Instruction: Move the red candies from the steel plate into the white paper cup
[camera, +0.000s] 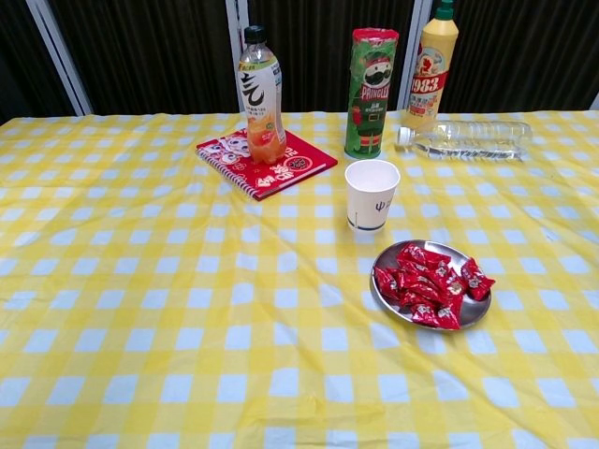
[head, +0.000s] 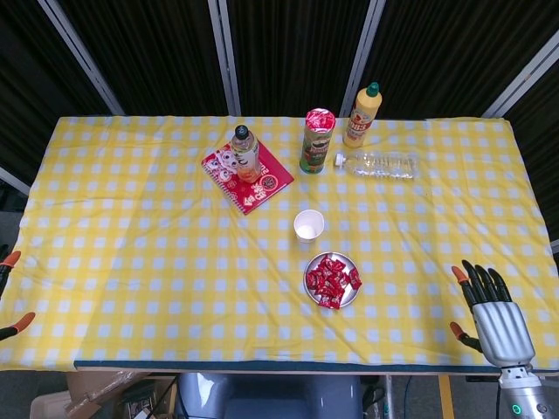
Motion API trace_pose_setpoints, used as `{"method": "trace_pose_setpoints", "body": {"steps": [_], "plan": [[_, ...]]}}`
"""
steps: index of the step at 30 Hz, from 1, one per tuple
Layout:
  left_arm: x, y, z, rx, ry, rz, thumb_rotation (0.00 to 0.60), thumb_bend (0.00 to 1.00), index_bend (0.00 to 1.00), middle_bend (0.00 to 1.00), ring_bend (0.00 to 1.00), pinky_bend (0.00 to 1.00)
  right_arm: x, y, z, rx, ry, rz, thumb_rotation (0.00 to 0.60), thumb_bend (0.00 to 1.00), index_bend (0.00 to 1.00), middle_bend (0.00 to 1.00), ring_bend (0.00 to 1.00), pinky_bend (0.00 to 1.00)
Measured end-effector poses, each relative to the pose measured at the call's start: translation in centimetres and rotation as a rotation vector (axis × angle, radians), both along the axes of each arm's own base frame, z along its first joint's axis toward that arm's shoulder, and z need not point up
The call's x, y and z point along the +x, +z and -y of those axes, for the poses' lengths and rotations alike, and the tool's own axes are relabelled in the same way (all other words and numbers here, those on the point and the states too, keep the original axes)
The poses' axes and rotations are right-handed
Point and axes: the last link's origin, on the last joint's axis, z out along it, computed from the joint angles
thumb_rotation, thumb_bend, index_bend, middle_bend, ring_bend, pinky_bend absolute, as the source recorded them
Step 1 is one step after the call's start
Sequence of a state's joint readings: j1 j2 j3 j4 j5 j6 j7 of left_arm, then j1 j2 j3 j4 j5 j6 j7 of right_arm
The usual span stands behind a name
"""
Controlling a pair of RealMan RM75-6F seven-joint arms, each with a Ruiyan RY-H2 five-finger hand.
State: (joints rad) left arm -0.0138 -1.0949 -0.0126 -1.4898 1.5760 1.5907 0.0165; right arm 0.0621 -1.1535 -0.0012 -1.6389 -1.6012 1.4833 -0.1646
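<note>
Yellow-check surface [head: 131,253]. Right hand [head: 493,310] at near right corner, fingers wide, empty. Left hand [head: 9,297] barely visible at near left edge; fingers' state unclear. Candies [camera: 426,281] on plate [camera: 386,298], mid-surface; cup [camera: 371,195] just behind. Nothing grasped yet; next: reach, pinch a candy.
</note>
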Motion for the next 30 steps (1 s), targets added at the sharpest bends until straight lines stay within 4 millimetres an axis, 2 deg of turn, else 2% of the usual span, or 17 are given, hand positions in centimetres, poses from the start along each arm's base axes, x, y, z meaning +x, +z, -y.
{"method": "trace_pose_setpoints", "body": {"steps": [3,6,9,11,14,17,21,30], "plan": [[0.0,0.0,0.0,0.002,-0.001,0.003,0.6,0.0,0.0,0.0,0.0,0.0,0.3,0.0,0.1,-0.01,0.014,0.009,0.6,0.28,0.0,0.0,0.0,0.1],[0.1,0.0,0.0,0.002,-0.002,0.013,0.6,0.0,0.0,0.0,0.0,0.0,0.7,0.0,0.2,-0.017,0.031,0.02,0.6,0.28,0.0,0.03,0.05,0.24],[0.2,-0.1,0.0,-0.003,-0.005,0.006,0.6,0.0,0.0,0.0,0.0,0.0,1.1,0.0,0.4,-0.027,0.049,0.03,0.6,0.28,0.0,0.18,0.23,0.46],[0.2,-0.1,0.0,-0.005,-0.005,0.007,0.6,0.0,0.0,0.0,0.0,0.0,1.5,0.0,0.7,-0.035,0.065,0.036,0.6,0.28,0.01,0.38,0.46,0.67],[0.2,-0.1,0.0,-0.009,-0.003,0.011,0.6,0.0,0.0,0.0,0.0,0.0,2.2,-0.3,1.2,-0.033,0.086,0.043,0.6,0.28,0.05,0.57,0.66,0.82],[0.3,-0.2,-0.1,-0.014,-0.004,0.011,0.6,0.0,0.0,0.0,0.0,0.0,3.3,-0.8,2.0,-0.014,0.105,0.047,0.6,0.28,0.09,0.72,0.79,0.93],[0.3,-0.3,-0.2,-0.022,-0.003,0.013,0.6,0.0,0.0,0.0,0.0,0.0,5.3,-2.0,3.2,0.033,0.125,0.052,0.6,0.28,0.1,0.78,0.84,0.97],[0.2,-0.3,-0.2,-0.042,0.009,0.026,0.6,0.0,0.0,0.0,0.0,0.0,9.8,-6.2,5.0,0.228,0.086,0.037,0.6,0.28,0.12,0.78,0.84,0.97]]}}
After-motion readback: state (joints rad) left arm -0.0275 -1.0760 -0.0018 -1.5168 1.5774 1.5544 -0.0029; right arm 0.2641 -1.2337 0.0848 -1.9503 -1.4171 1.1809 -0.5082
